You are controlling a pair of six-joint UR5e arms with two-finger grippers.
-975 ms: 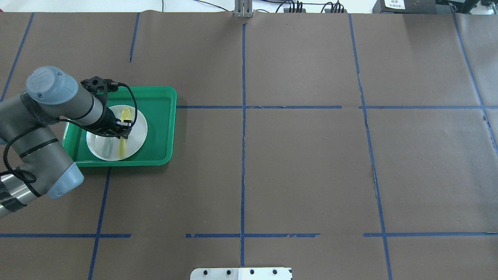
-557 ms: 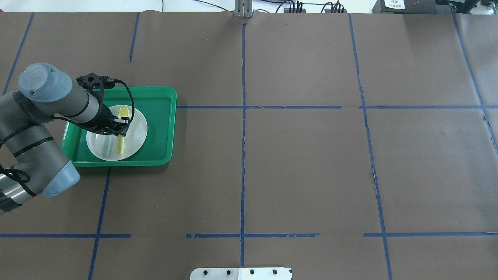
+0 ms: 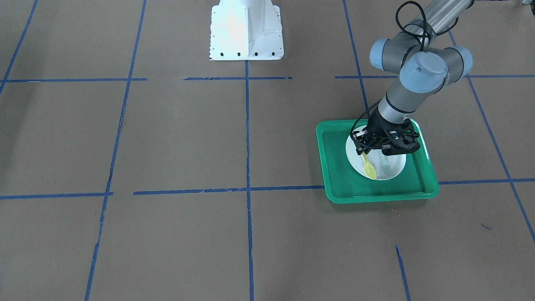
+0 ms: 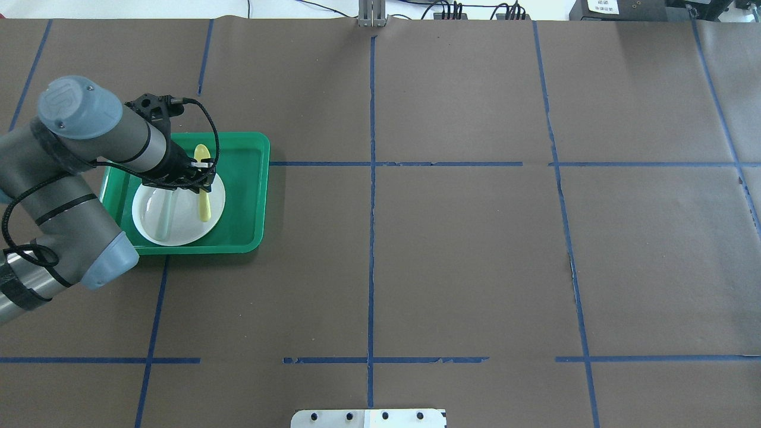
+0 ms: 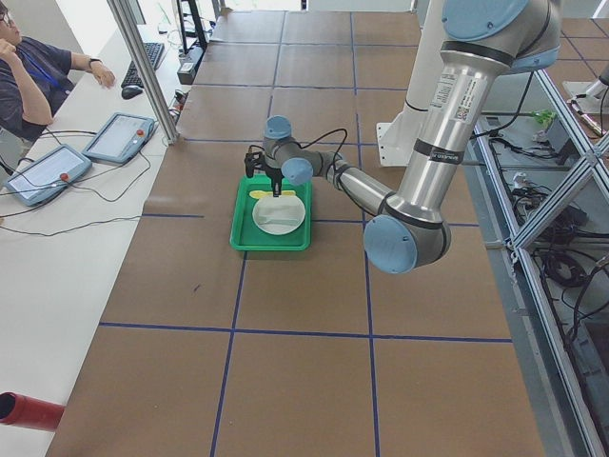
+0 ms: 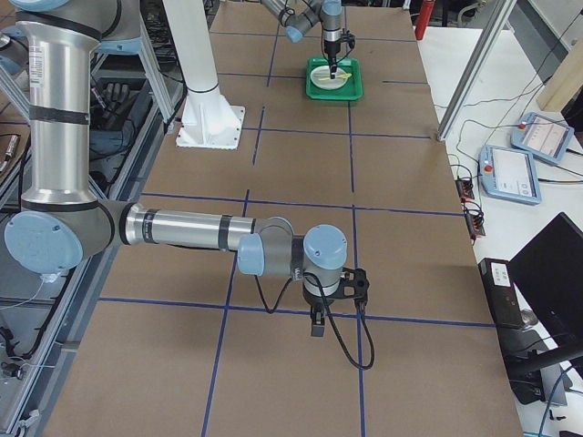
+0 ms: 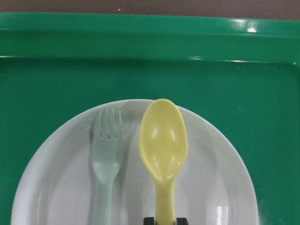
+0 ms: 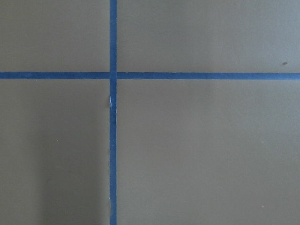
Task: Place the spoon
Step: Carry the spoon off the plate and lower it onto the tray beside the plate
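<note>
My left gripper (image 4: 201, 185) is shut on the handle of the small yellow spoon (image 4: 203, 172) and holds it level a little above the white plate (image 4: 185, 230). The left wrist view shows the spoon (image 7: 163, 140) bowl-up, its handle pinched between the fingertips (image 7: 149, 220) at the bottom edge. From the front, the spoon's bowl (image 3: 369, 169) sticks out beyond the gripper (image 3: 364, 152). My right gripper (image 6: 315, 324) shows only in the exterior right view, low over bare table, and I cannot tell whether it is open or shut.
A pale grey-green fork (image 4: 163, 215) lies on the plate beside the spoon; it also shows in the left wrist view (image 7: 107, 159). The plate sits in a green tray (image 4: 245, 196) at the table's left. Blue tape lines (image 4: 371, 238) cross the brown table cover.
My left gripper has risen with the spoon off the plate and shifted slightly toward the far side and the right. The fork has stayed on the plate.
</note>
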